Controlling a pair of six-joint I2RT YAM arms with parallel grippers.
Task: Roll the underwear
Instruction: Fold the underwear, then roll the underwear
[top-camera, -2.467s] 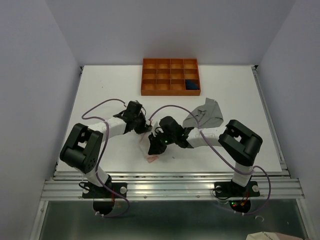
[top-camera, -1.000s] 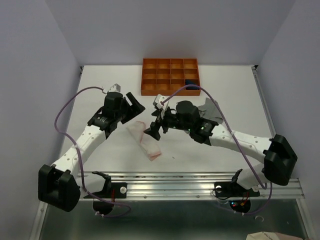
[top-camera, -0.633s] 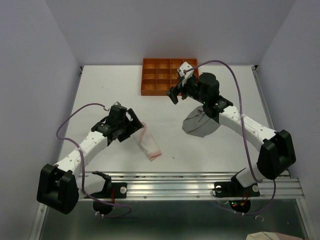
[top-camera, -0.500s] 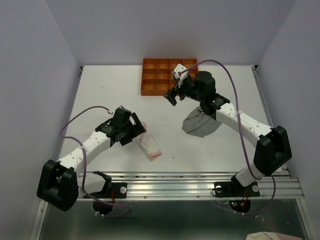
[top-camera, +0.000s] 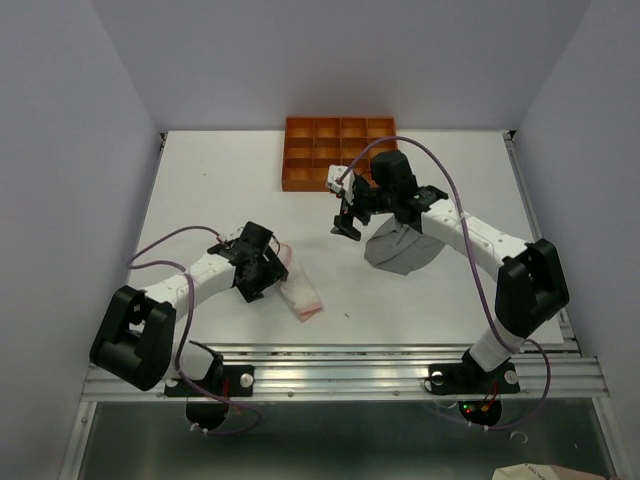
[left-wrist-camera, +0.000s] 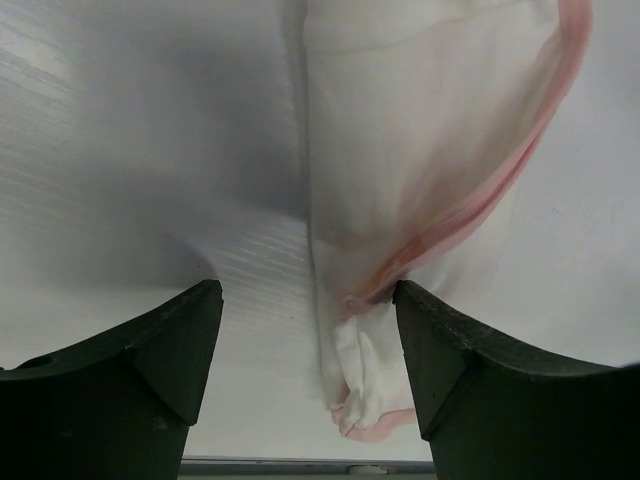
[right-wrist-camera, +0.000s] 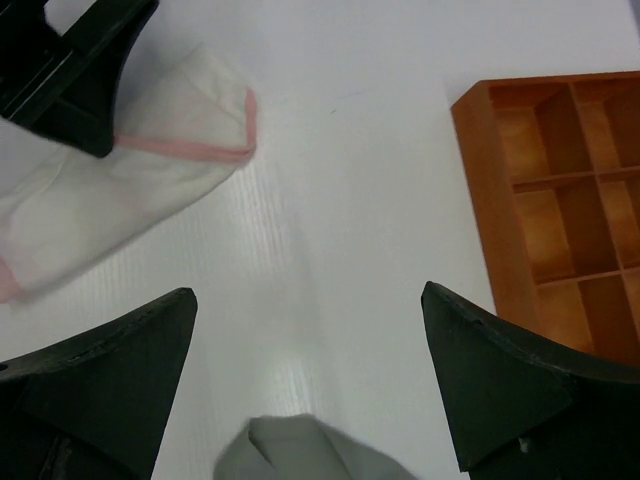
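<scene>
The pale pink-white underwear (top-camera: 298, 290) lies on the white table as a narrow folded strip with a pink hem (left-wrist-camera: 520, 180). My left gripper (top-camera: 270, 284) is low over it, open. Its jaws straddle the bunched end of the strip (left-wrist-camera: 375, 395), which sits nearer the right finger (left-wrist-camera: 470, 370). The grey underwear (top-camera: 405, 245) lies crumpled at the middle right, with a corner (right-wrist-camera: 300, 450) showing in the right wrist view. Above the table just left of it hangs my right gripper (top-camera: 344, 214), wide open and empty (right-wrist-camera: 308, 292).
An orange compartment tray (top-camera: 340, 153) stands at the back centre, its corner (right-wrist-camera: 560, 200) to the right of my right fingers. The right arm crosses over the tray's near right part. The table's front rail (top-camera: 340, 360) runs along the near edge.
The left gripper has dropped and pulled nearer along the pink-white strip, its jaws narrowing a little. The right arm swung from the table's middle back toward the tray, then slightly left.
</scene>
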